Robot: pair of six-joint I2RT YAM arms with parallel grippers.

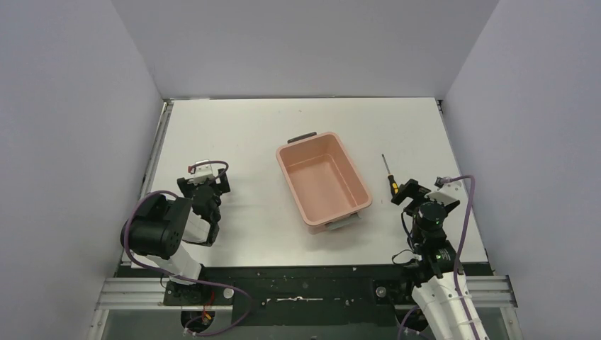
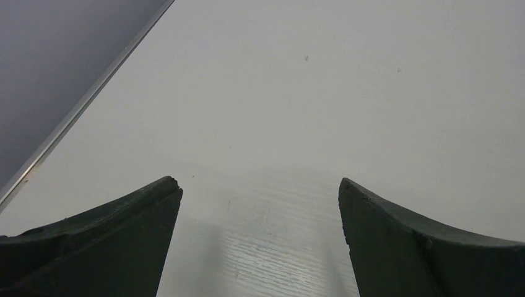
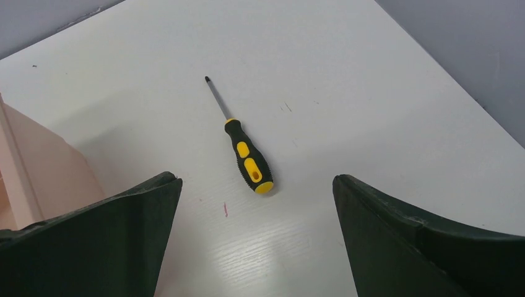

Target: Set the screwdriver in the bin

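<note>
A white counter (image 1: 248, 142) sits boxed in by plain pale grey walls (image 1: 305, 42) on 3 sides, with the 2 arm bases bolted along its near edge. The bin (image 1: 322, 177) stands about mid-counter, slightly nearer the right edge, turned a little askew. Its dark grey handle (image 1: 301, 136) faces the far edge and its light grey handle (image 1: 341, 222) faces the near edge. Nothing lies inside it.

The screwdriver (image 3: 247, 158) lies flat on the counter between the bin and the right edge, apart from the bin's wall. Its thin shaft points toward the far edge and its black-and-yellow handle toward the near edge. A small red mark (image 3: 225, 209) shows on the surface just beside the handle end.

The right gripper (image 3: 257, 177) hangs low over the counter close behind the handle, jaws spread wide and holding nothing. In its wrist view the screwdriver sits in the gap between the 2 dark fingers (image 3: 111, 235), and a strip of the bin's pink wall shows at the left.

The left gripper (image 2: 257, 182) is near the left edge of the counter, well apart from the bin. It too is spread wide and empty, with only bare white surface between its fingers and the counter's metal edge strip (image 2: 80, 105) running off to the left.
</note>
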